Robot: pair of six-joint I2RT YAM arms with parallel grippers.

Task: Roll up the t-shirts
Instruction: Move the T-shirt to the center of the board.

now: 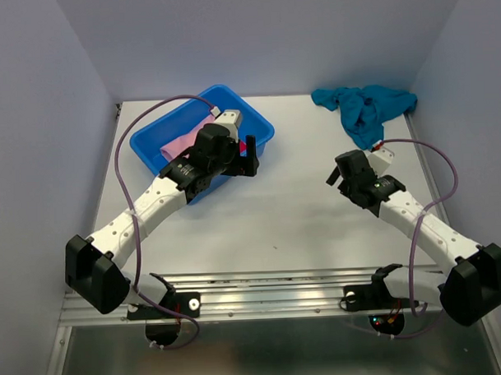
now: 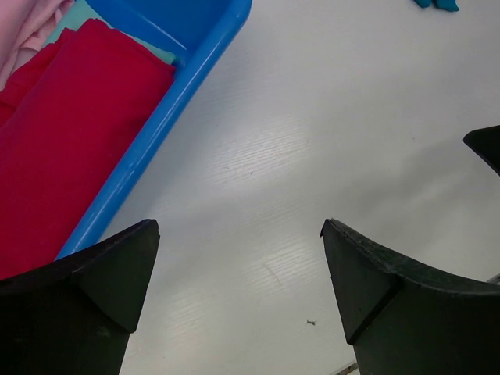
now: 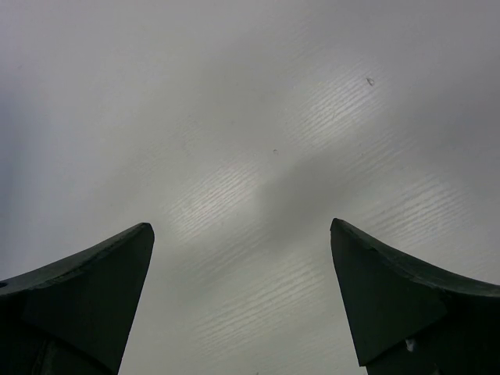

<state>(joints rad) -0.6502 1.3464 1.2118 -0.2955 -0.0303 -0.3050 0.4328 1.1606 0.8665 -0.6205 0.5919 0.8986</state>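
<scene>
White wood-grain tabletop (image 1: 276,219) under both claws, pale lilac walls around. Shows left gripper (image 1: 251,159) released, holding nothing, with folded red cloth shirt (image 2: 70,141) and pink cloth bundle (image 1: 181,143) just left of it inside rigid bright-blue plastic tub (image 2: 195,74). Shows right gripper (image 1: 336,170) likewise released above bare table, crumpled teal-blue cloth t-shirt (image 1: 363,109) lying well beyond it.

Even soft light, faint sheen on table (image 2: 258,156), right wrist view dim

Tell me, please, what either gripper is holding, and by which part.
Nothing is held: the left gripper and right gripper both stand open and empty; the crumpled teal-blue cloth t-shirt lies untouched.
</scene>
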